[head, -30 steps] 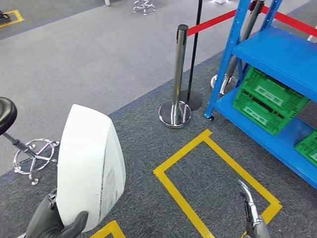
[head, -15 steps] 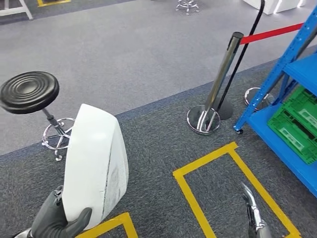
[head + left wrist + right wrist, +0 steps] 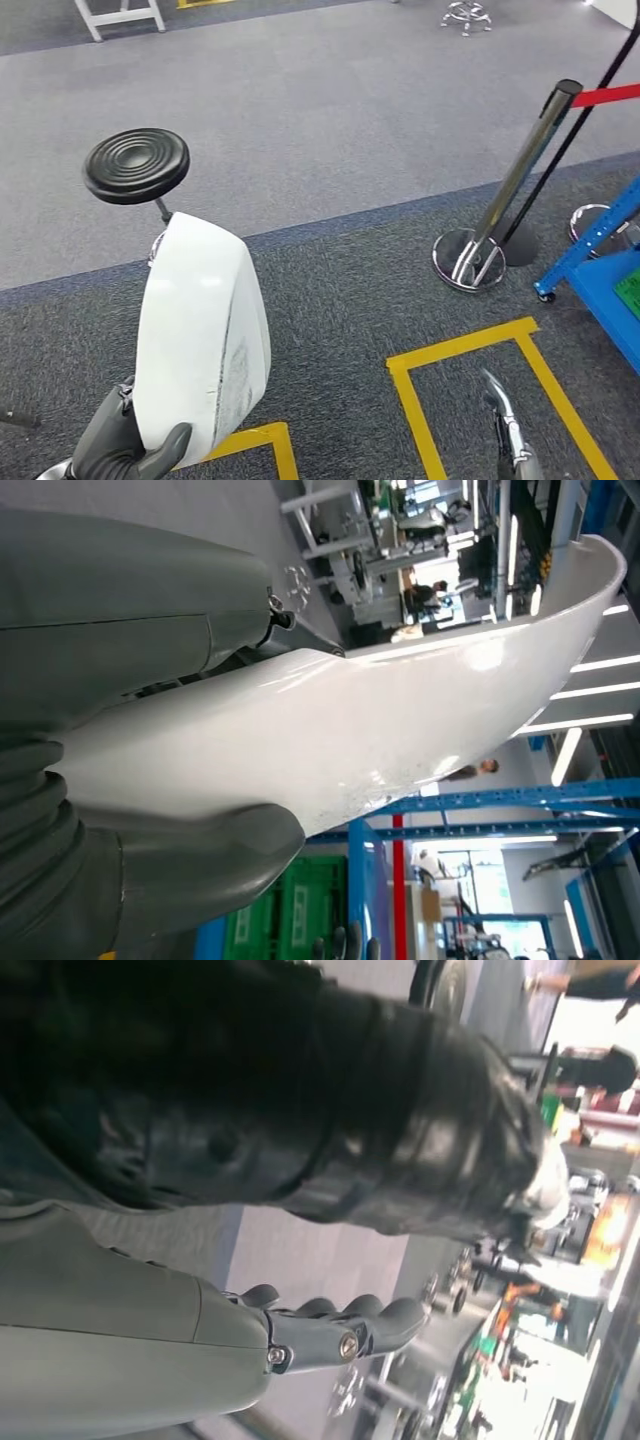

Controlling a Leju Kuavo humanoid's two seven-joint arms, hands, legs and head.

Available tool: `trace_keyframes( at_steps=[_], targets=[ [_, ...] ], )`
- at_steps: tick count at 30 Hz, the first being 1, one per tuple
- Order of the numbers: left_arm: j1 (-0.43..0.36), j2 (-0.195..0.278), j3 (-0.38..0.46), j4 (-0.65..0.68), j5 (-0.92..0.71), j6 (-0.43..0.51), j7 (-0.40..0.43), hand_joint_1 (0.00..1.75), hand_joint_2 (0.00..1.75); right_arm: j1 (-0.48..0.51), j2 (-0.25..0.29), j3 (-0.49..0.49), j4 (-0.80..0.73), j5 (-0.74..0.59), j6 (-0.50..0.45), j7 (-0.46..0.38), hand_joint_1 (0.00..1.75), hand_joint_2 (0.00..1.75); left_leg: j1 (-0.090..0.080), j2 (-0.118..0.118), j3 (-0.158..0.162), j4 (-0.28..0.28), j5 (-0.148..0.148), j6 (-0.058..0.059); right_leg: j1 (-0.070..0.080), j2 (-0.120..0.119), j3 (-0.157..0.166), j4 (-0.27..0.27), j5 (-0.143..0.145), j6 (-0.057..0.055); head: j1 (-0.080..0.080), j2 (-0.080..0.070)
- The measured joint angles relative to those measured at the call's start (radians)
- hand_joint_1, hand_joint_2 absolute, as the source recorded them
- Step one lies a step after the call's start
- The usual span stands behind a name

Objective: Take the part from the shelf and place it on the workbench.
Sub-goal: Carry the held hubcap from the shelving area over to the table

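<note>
Item: white part (image 3: 200,335), off the shelf (image 3: 604,280), carried upright above the left hand (image 3: 124,450), gripped at its lower edge for transport. Right hand (image 3: 509,430) hangs empty, fingers straight.

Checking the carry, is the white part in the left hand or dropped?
In hand: the left hand grips the white part from below.

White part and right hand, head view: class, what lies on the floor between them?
In the head view, dark grey carpet with yellow floor tape lies between the white part, held by the left hand, and the right hand.
</note>
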Motion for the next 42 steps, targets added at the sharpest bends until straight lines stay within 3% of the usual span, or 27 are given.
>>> trace_keyframes(
  at_steps=[2, 3, 5, 6, 8, 9, 11, 13, 15, 17, 18, 19, 20, 22, 24, 26, 27, 28, 30, 32, 33, 34, 35, 37, 39, 41, 42],
  targets=[
    [0.003, 0.000, 0.000, 0.002, -0.001, 0.000, 0.000, 1.75, 1.75, -0.001, 0.000, 0.005, 0.003, 0.000, 0.000, 0.000, 0.00, 0.00, 0.005, 0.022, -0.057, 0.114, -0.039, -0.007, 0.002, -0.032, 0.002, 0.000, -0.004, -0.002, 0.000, 0.000],
    [0.004, 0.000, 0.000, 0.003, -0.001, 0.000, 0.000, 1.75, 1.75, -0.002, 0.000, 0.007, 0.004, 0.000, 0.000, -0.001, 0.00, 0.00, 0.007, 0.025, -0.063, 0.127, -0.033, -0.010, 0.002, -0.047, 0.003, 0.000, -0.006, -0.001, 0.000, 0.000],
    [0.005, 0.000, 0.000, 0.004, -0.004, 0.001, -0.001, 1.75, 1.75, -0.006, 0.000, 0.011, 0.005, 0.000, 0.000, -0.003, 0.00, 0.00, 0.009, 0.040, -0.016, 0.037, 0.028, -0.010, 0.002, -0.074, 0.007, 0.000, -0.012, 0.003, -0.001, 0.000],
    [0.005, 0.000, 0.000, 0.004, -0.005, 0.001, -0.001, 1.75, 1.75, -0.008, 0.000, 0.012, 0.005, 0.000, 0.000, -0.004, 0.00, 0.00, 0.008, 0.065, 0.023, -0.036, 0.057, -0.008, 0.003, -0.086, 0.011, 0.000, -0.016, 0.006, 0.000, 0.000],
    [0.002, 0.000, 0.000, 0.005, -0.006, 0.001, 0.000, 1.75, 1.75, -0.011, -0.001, 0.016, 0.006, 0.002, 0.000, -0.004, 0.00, 0.00, 0.001, 0.100, 0.076, -0.137, 0.085, 0.004, 0.008, -0.107, 0.016, 0.002, -0.026, 0.017, 0.001, 0.000],
    [0.001, 0.000, 0.001, 0.005, -0.007, 0.002, 0.000, 1.75, 1.75, -0.013, -0.002, 0.017, 0.006, 0.003, -0.001, -0.003, 0.00, 0.00, -0.003, 0.106, 0.083, -0.154, 0.083, 0.011, 0.010, -0.117, 0.021, 0.002, -0.030, 0.022, 0.001, 0.000],
    [0.006, 0.000, 0.004, 0.005, -0.009, 0.006, 0.000, 1.75, 1.75, -0.021, -0.003, 0.021, 0.006, 0.008, -0.001, 0.000, 0.00, 0.00, -0.005, 0.082, 0.081, -0.160, 0.087, 0.026, 0.009, -0.134, 0.030, 0.001, -0.035, 0.034, 0.002, 0.000],
    [0.016, 0.000, 0.008, 0.004, -0.011, 0.011, -0.002, 1.75, 1.75, -0.028, -0.005, 0.024, 0.006, 0.014, -0.001, 0.004, 0.00, 0.00, -0.002, 0.061, 0.082, -0.168, 0.094, 0.039, 0.004, -0.093, 0.023, 0.028, -0.059, 0.045, 0.004, 0.000],
    [0.021, 0.001, 0.010, 0.004, -0.015, 0.016, -0.005, 1.75, 1.75, -0.028, -0.008, 0.025, 0.007, 0.016, -0.001, 0.006, 0.00, 0.00, 0.000, 0.041, 0.082, -0.171, 0.098, 0.047, 0.001, -0.027, -0.030, 0.136, -0.117, 0.049, 0.009, 0.000],
    [0.021, 0.000, 0.011, 0.004, -0.021, 0.019, -0.006, 1.75, 1.75, -0.025, -0.009, 0.026, 0.008, 0.014, -0.002, 0.007, 0.00, 0.00, 0.000, 0.016, 0.080, -0.171, 0.098, 0.050, 0.001, -0.005, -0.102, 0.267, -0.160, 0.049, 0.011, 0.000],
    [0.020, 0.000, 0.011, 0.004, -0.023, 0.020, -0.005, 1.75, 1.75, -0.025, -0.009, 0.027, 0.008, 0.013, -0.002, 0.007, 0.00, 0.00, -0.001, 0.002, 0.080, -0.170, 0.098, 0.050, 0.001, -0.003, -0.123, 0.294, -0.155, 0.048, 0.011, 0.000],
    [0.020, 0.000, 0.011, 0.004, -0.025, 0.021, -0.003, 1.75, 1.75, -0.025, -0.009, 0.027, 0.009, 0.012, -0.002, 0.007, 0.00, 0.00, 0.000, -0.012, 0.081, -0.170, 0.098, 0.050, 0.000, -0.001, -0.124, 0.280, -0.129, 0.048, 0.011, 0.000],
    [0.020, 0.000, 0.011, 0.004, -0.025, 0.022, -0.001, 1.75, 1.75, -0.025, -0.009, 0.027, 0.009, 0.011, -0.002, 0.007, 0.00, 0.00, 0.000, -0.026, 0.083, -0.169, 0.098, 0.049, -0.001, 0.006, -0.106, 0.228, -0.089, 0.047, 0.011, 0.000],
    [0.019, -0.001, 0.011, 0.004, -0.027, 0.024, 0.003, 1.75, 1.75, -0.025, -0.009, 0.027, 0.009, 0.010, -0.002, 0.007, 0.00, 0.00, 0.000, -0.052, 0.082, -0.164, 0.095, 0.044, -0.007, 0.054, -0.052, 0.093, -0.023, 0.045, 0.011, 0.000],
    [0.018, -0.001, 0.010, 0.004, -0.028, 0.027, 0.006, 1.75, 1.75, -0.024, -0.009, 0.027, 0.008, 0.008, -0.002, 0.008, 0.00, 0.00, 0.001, -0.078, 0.074, -0.159, 0.097, 0.031, -0.010, 0.087, -0.021, 0.026, -0.007, 0.043, 0.011, 0.000],
    [0.019, -0.001, 0.010, 0.004, -0.029, 0.029, 0.007, 1.75, 1.75, -0.024, -0.010, 0.027, 0.008, 0.008, -0.002, 0.008, 0.00, 0.00, 0.005, -0.101, 0.064, -0.159, 0.103, 0.016, -0.006, 0.069, -0.015, 0.021, -0.006, 0.034, 0.011, 0.000],
    [0.020, -0.001, 0.010, 0.004, -0.029, 0.029, 0.007, 1.75, 1.75, -0.025, -0.010, 0.027, 0.008, 0.008, -0.002, 0.008, 0.00, 0.00, 0.005, -0.093, 0.060, -0.155, 0.100, 0.011, -0.006, 0.056, -0.014, 0.018, -0.004, 0.028, 0.011, 0.000],
    [0.020, 0.000, 0.010, 0.004, -0.029, 0.029, 0.007, 1.75, 1.75, -0.025, -0.010, 0.027, 0.008, 0.008, -0.003, 0.008, 0.00, 0.00, 0.004, -0.070, 0.052, -0.136, 0.087, 0.007, -0.006, 0.041, -0.012, 0.015, -0.002, 0.022, 0.009, 0.000],
    [0.017, 0.000, 0.009, 0.004, -0.029, 0.029, 0.007, 1.75, 1.75, -0.024, -0.010, 0.026, 0.008, 0.008, -0.003, 0.008, 0.00, 0.00, 0.003, -0.005, 0.008, -0.035, 0.028, 0.000, -0.005, 0.009, -0.010, 0.011, -0.001, 0.011, 0.005, 0.000],
    [0.015, 0.000, 0.008, 0.004, -0.030, 0.029, 0.007, 1.75, 1.75, -0.022, -0.010, 0.026, 0.008, 0.007, -0.004, 0.008, 0.00, 0.00, 0.005, 0.021, -0.049, 0.097, -0.034, -0.005, 0.000, -0.022, -0.011, 0.011, -0.003, 0.007, 0.004, 0.000],
    [0.015, 0.000, 0.008, 0.004, -0.030, 0.029, 0.007, 1.75, 1.75, -0.022, -0.010, 0.026, 0.008, 0.007, -0.004, 0.008, 0.00, 0.00, 0.006, 0.023, -0.061, 0.129, -0.041, -0.006, 0.001, -0.038, -0.012, 0.011, -0.004, 0.006, 0.004, 0.000],
    [0.015, 0.001, 0.008, 0.004, -0.030, 0.028, 0.007, 1.75, 1.75, -0.023, -0.010, 0.026, 0.008, 0.006, -0.004, 0.008, 0.00, 0.00, 0.006, 0.025, -0.054, 0.123, -0.029, -0.005, 0.002, -0.053, -0.012, 0.011, -0.006, 0.006, 0.004, 0.000],
    [0.015, 0.001, 0.007, 0.005, -0.030, 0.028, 0.007, 1.75, 1.75, -0.023, -0.010, 0.026, 0.008, 0.006, -0.004, 0.008, 0.00, 0.00, 0.005, 0.030, -0.026, 0.077, -0.002, -0.003, 0.003, -0.068, -0.012, 0.011, -0.008, 0.006, 0.004, 0.000],
    [0.013, 0.001, 0.007, 0.005, -0.031, 0.026, 0.007, 1.75, 1.75, -0.023, -0.010, 0.026, 0.008, 0.006, -0.004, 0.008, 0.00, 0.00, -0.001, 0.072, 0.056, -0.069, 0.053, 0.007, 0.007, -0.093, -0.006, 0.011, -0.015, 0.010, 0.004, 0.000],
    [0.010, 0.001, 0.007, 0.005, -0.029, 0.024, 0.008, 1.75, 1.75, -0.024, -0.010, 0.026, 0.008, 0.007, -0.004, 0.010, 0.00, 0.00, -0.010, 0.105, 0.100, -0.153, 0.069, 0.020, 0.010, -0.115, 0.001, 0.012, -0.022, 0.019, 0.005, 0.000],
    [0.009, 0.001, 0.006, 0.004, -0.026, 0.020, 0.009, 1.75, 1.75, -0.027, -0.010, 0.026, 0.008, 0.007, -0.003, 0.012, 0.00, 0.00, -0.015, 0.089, 0.099, -0.163, 0.069, 0.032, 0.010, -0.136, 0.013, 0.010, -0.025, 0.029, 0.006, 0.000],
    [0.010, 0.001, 0.006, 0.004, -0.024, 0.017, 0.009, 1.75, 1.75, -0.029, -0.010, 0.026, 0.007, 0.008, -0.003, 0.012, 0.00, 0.00, -0.013, 0.077, 0.100, -0.168, 0.073, 0.038, 0.008, -0.135, 0.017, 0.012, -0.029, 0.035, 0.006, 0.000]
  ],
)
